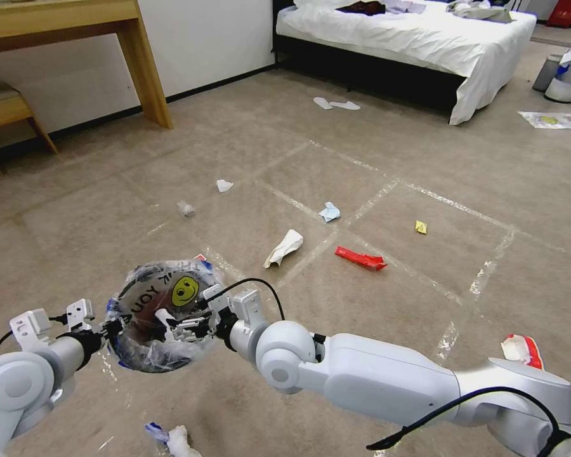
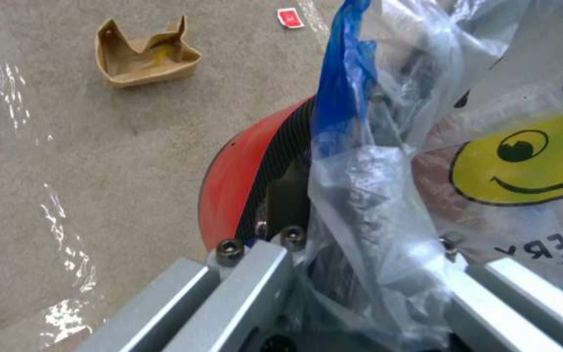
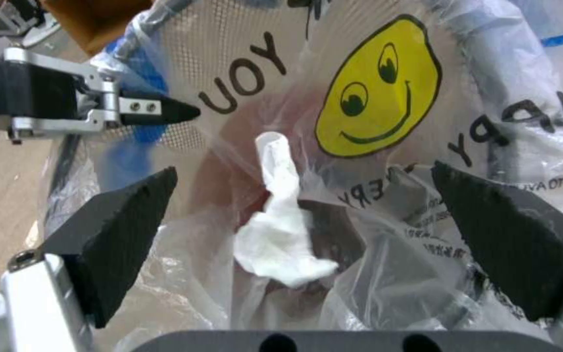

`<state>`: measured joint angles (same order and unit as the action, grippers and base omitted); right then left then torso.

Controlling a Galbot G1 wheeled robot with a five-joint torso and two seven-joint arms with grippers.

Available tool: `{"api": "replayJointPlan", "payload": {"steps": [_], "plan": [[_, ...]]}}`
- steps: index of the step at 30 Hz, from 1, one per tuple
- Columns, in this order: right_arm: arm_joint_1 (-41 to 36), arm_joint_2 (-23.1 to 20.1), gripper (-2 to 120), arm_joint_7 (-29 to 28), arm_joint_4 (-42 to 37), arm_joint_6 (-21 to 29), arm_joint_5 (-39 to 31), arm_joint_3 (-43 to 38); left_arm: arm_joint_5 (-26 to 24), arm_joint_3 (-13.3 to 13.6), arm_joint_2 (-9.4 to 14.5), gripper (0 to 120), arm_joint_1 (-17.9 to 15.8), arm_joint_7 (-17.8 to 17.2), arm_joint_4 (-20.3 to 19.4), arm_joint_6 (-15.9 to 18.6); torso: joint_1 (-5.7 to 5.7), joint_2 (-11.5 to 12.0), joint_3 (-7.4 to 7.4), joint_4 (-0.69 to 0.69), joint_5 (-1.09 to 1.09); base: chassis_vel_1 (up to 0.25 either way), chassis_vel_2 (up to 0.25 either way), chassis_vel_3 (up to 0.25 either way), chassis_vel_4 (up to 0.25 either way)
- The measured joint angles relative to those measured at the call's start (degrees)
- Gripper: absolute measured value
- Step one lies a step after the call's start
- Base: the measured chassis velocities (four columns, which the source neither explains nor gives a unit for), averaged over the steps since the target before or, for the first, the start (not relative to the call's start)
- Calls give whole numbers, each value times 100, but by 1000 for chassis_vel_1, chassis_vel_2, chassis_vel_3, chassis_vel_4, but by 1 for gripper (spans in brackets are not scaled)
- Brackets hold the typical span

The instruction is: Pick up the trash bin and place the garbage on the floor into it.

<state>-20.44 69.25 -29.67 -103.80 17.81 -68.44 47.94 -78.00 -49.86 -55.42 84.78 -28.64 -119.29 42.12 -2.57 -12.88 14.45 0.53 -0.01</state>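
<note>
"YOU" in black letters on the trash bin (image 3: 386, 112) liner, beside a yellow smiley face

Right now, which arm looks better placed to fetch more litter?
Right: its pincer hangs open over the trash bin, a white tissue inside. The left pincer grips the bin's rim.

The head camera looked forward and down over the floor (image 1: 171, 158). Both wrist cameras sat very close to the bin (image 2: 242, 176); all three views shared it.
</note>
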Motion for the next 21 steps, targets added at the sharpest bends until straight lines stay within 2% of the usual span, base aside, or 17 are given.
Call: {"api": "replayJointPlan", "payload": {"steps": [21], "plan": [[-32, -125, 100, 28, -201, -54, -75, -301, 20, -7, -5, 0, -46, 45, 87, 1, 0, 0, 0, 0, 0, 0, 0, 0, 0]]}}
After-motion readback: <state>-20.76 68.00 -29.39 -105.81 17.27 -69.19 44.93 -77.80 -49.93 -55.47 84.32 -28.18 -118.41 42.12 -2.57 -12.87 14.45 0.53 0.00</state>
